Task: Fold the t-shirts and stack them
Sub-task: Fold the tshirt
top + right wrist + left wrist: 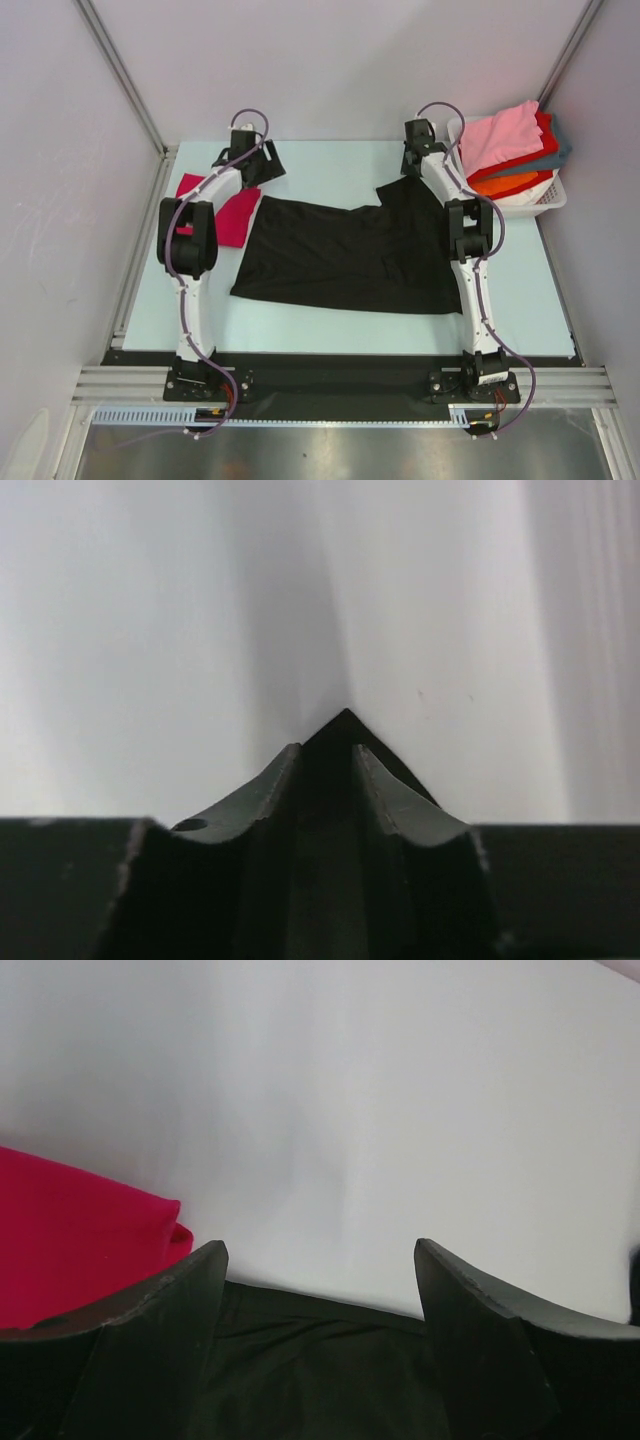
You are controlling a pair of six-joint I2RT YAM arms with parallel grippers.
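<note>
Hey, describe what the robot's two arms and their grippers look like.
The left arm and right arm have white links and bulky black joints. A thin purplish cable loops along each. The left gripper and right gripper are black, with dark, wedge-shaped fingers.

A white slatted basket (545, 200) sits at the far right corner of the pale table (330, 165)
</note>
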